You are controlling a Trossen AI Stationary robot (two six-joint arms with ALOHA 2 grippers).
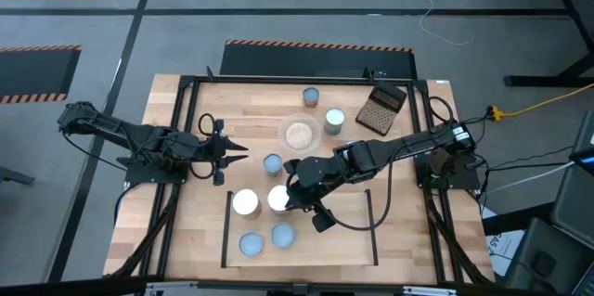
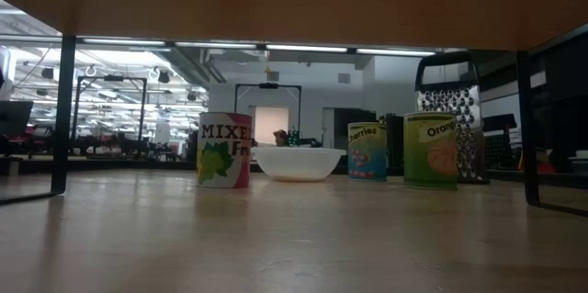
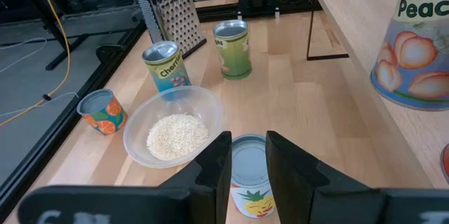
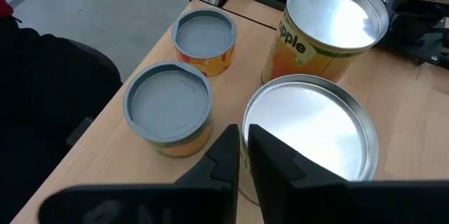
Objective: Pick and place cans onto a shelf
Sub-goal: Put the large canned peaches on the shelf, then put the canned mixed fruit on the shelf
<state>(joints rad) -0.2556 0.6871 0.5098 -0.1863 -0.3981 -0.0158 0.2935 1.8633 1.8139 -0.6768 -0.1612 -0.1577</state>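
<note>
The shelf (image 1: 353,240) is a raised light-wood board with black bars at the table's near middle. Several cans stand on it, two white-topped (image 1: 245,202) and two blue-topped (image 1: 282,235). My right gripper (image 1: 295,194) is at the silvery-topped can (image 4: 316,133), fingers nearly together. My left gripper (image 1: 232,152) is open at the table's left. A mixed fruit can (image 3: 249,182) stands on the table just beyond its fingertips, untouched. Three more cans stand on the table near the far edge (image 1: 311,97), (image 1: 334,120), (image 2: 224,151). My right gripper has the silvery-topped can by its top rim (image 4: 247,122), on the side toward the gripper. One finger (image 4: 223,155) is outside the wall and the other (image 4: 270,157) over the lid inside the rim. The fingers slant down from above. The can stands upright on the shelf.
A clear bowl of grains (image 1: 300,134) sits between the far cans and the mixed fruit can. A dark grater (image 1: 382,109) lies at the far right. The shelf's thin black legs (image 2: 64,109) stand on the table. A peach can (image 3: 414,41) stands on the shelf's edge.
</note>
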